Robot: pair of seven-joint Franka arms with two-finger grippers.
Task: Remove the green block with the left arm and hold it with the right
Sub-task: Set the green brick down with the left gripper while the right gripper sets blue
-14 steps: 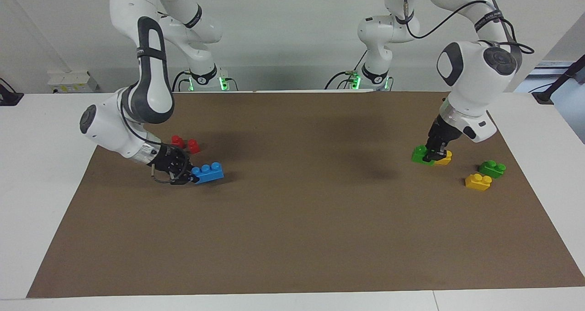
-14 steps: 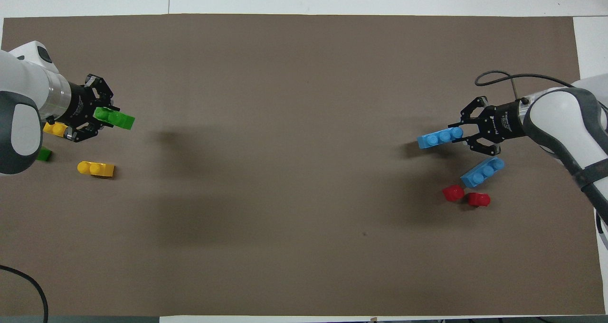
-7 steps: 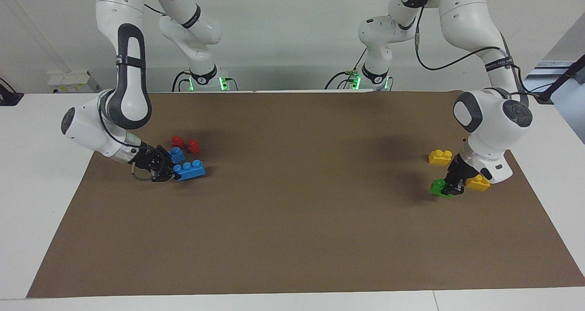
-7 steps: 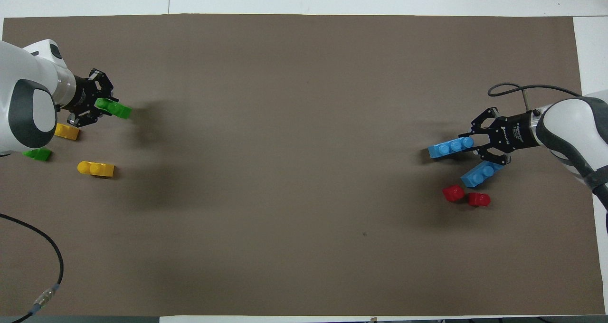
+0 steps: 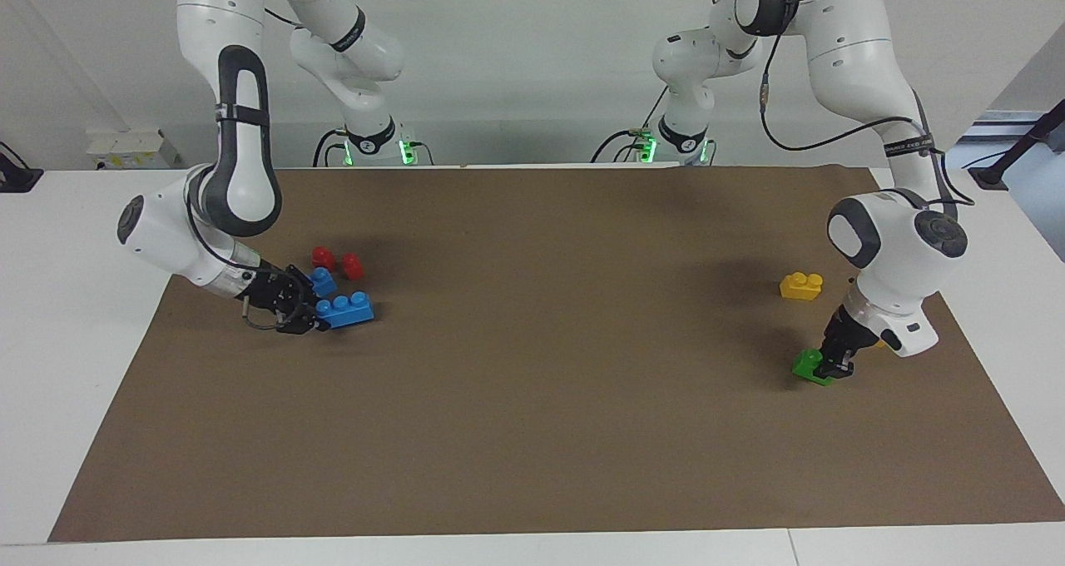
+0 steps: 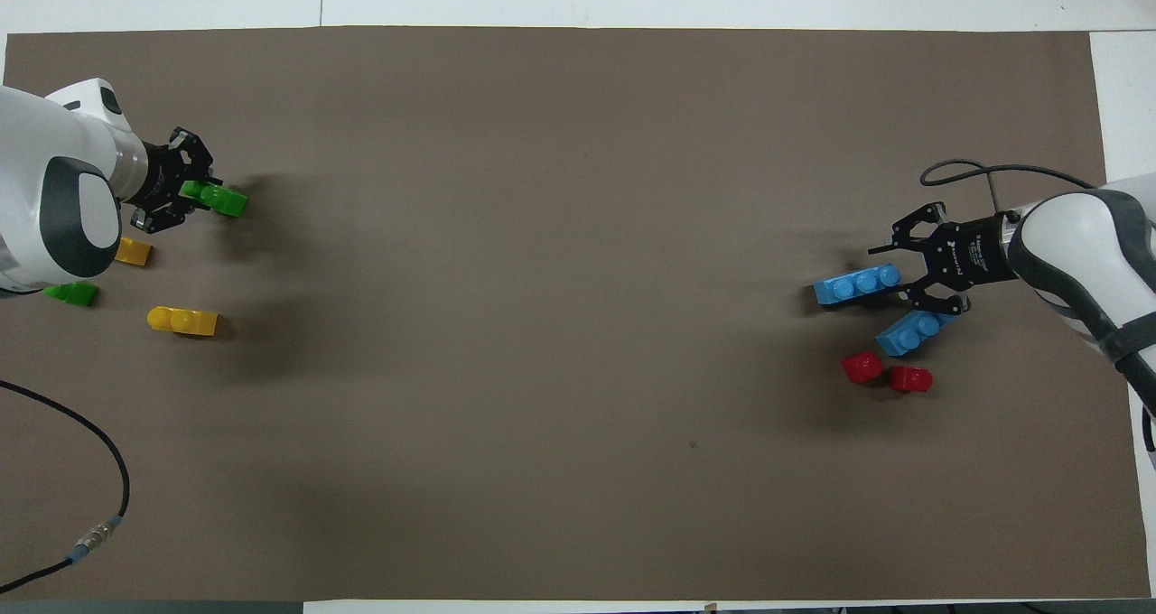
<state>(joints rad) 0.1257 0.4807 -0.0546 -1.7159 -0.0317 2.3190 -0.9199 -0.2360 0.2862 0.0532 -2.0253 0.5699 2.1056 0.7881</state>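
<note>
One gripper is closed on a brick | left gripper [image 5: 832, 369] [image 6: 188, 192]: jaws clamped on green block [image 5: 809, 364] [image 6: 219, 200], low over the brown mat [image 5: 532, 433] | right gripper [image 5: 304, 314] [image 6: 903, 280]: jaws opening, letting go of blue brick [image 5: 345, 309] [image 6: 856, 284] | step judged: green block removed, being set down | next: jaws to be opened once it rests flat.

Brown mat [image 5: 532, 399] on white table [image 5: 66, 316]

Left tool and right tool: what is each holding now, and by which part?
The left tool grips a green block by one end, low at the mat. The right tool holds nothing; it has just let go of a blue block.
</note>
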